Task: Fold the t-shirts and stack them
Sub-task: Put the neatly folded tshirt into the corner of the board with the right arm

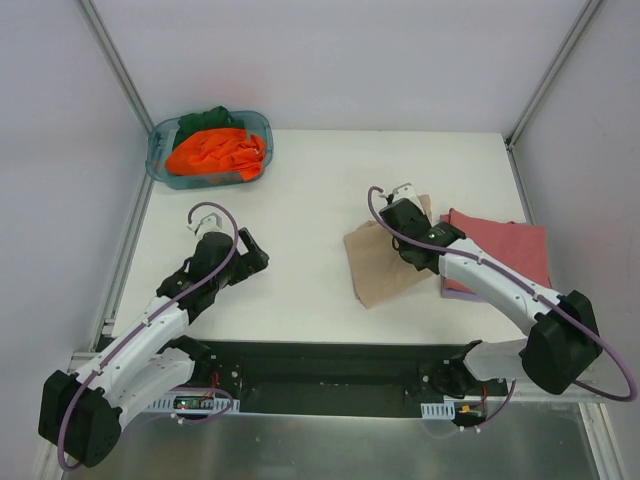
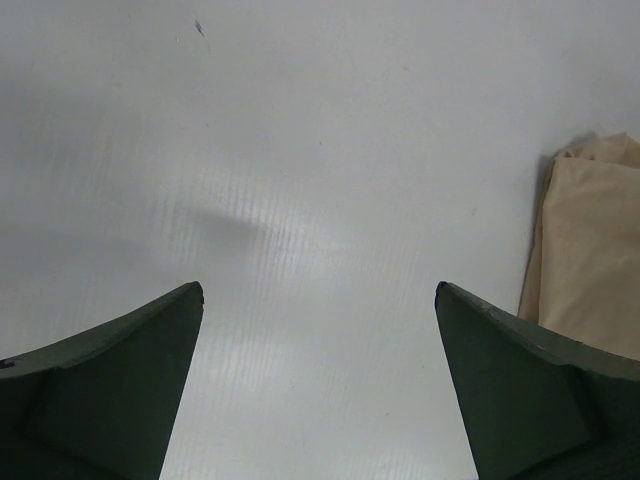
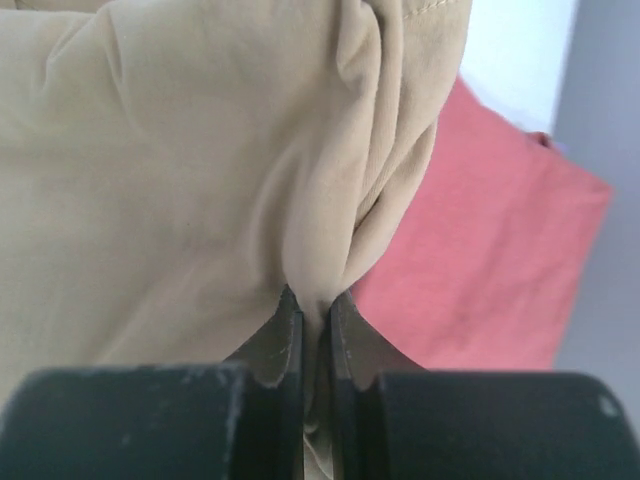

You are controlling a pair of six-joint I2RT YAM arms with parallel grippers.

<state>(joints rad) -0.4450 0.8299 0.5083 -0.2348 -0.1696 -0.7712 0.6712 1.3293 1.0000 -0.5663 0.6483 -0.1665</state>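
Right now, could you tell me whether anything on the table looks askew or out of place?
The tan shirt lies skewed beside the squarely folded red shirt, its cloth bunched into a ridge where the right gripper pinches it. The orange shirt sits crumpled in the tub. Nothing looks damaged.

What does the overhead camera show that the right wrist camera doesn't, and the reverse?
Only overhead: the teal tub holding an orange shirt and a dark green shirt, plus the left arm. Only the right wrist: the right fingers pinched shut on a fold of the tan shirt. Both: the tan shirt with the red shirt beside it.
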